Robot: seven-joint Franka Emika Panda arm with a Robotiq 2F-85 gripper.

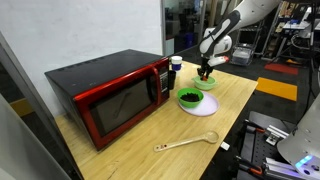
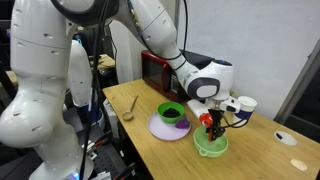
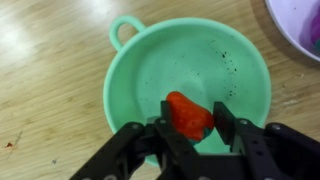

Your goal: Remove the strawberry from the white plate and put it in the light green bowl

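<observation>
In the wrist view my gripper (image 3: 193, 110) is shut on the red strawberry (image 3: 187, 117) and holds it over the inside of the light green bowl (image 3: 160, 65), which has a small loop handle. In both exterior views the gripper (image 1: 205, 72) (image 2: 211, 124) hangs just above this bowl (image 1: 206, 84) (image 2: 211, 147). The white plate (image 1: 200, 108) (image 2: 160, 130) lies beside the bowl, and a vivid dark green bowl (image 1: 189, 98) (image 2: 171, 112) stands on it. An edge of the plate (image 3: 300, 25) shows at the top right of the wrist view.
A red microwave (image 1: 110, 90) (image 2: 155, 70) stands on the wooden table. A wooden spoon (image 1: 185, 143) (image 2: 131, 104) lies near the table edge. A white cup with a blue band (image 1: 176, 65) (image 2: 245, 104) stands near the light green bowl.
</observation>
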